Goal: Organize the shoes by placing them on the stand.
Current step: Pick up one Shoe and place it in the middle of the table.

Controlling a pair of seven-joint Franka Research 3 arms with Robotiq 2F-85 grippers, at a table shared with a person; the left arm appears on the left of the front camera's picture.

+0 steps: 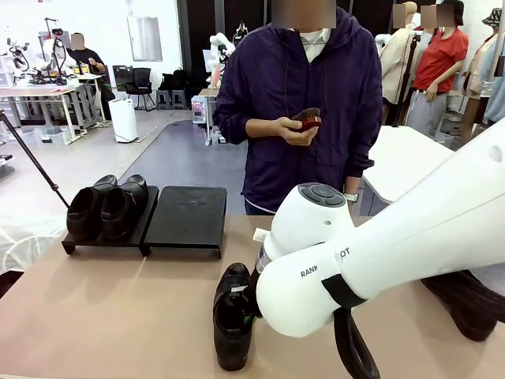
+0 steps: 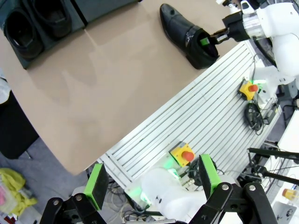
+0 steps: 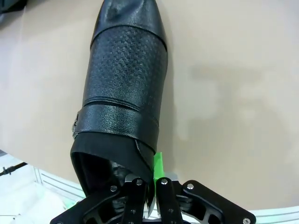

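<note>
On table | shoe toe-away; collar pinched between right jaws

Left end effector: jaws spread wide, held high, pointing down.
Right end effector: low, jaws clamped on shoe collar.

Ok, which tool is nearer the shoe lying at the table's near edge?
Right. The right tool grips the shoe at its heel rim; the left tool hangs open off the table edge, apart.
</note>
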